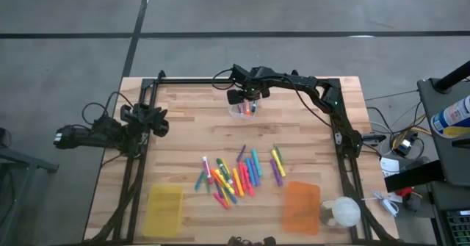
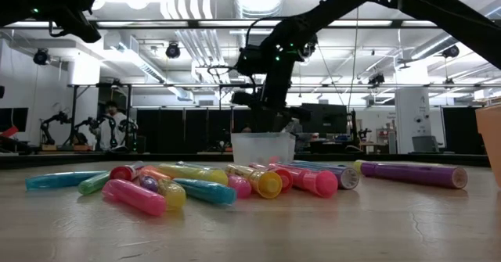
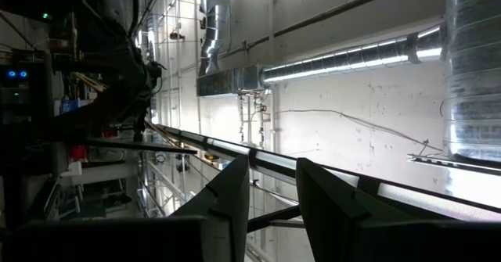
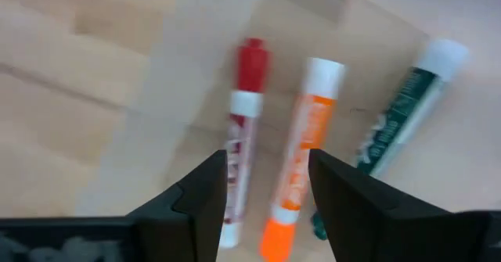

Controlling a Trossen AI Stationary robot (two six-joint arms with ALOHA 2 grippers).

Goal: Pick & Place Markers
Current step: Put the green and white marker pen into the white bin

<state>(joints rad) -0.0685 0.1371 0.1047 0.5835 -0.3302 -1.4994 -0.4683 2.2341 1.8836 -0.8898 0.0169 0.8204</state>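
Wooden worktop [image 1: 183, 128] at centre frame carries scattered markers [image 1: 235, 176], while above the clear bin [image 1: 244, 111] the right gripper [image 1: 248, 93] shows parted, empty fingers [image 4: 196, 207]; the left gripper [image 1: 156, 121], upper left, holds nothing, fingers slightly apart.

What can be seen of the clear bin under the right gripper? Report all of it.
The clear bin is a small open-topped tub of see-through plastic, standing upright on the wooden table at its far middle, apart from the marker pile. In the right wrist view a red marker, an orange marker and a green marker lie flat, side by side. The right gripper hangs just above them, fingers apart and empty. The low view shows the walls as frosted.
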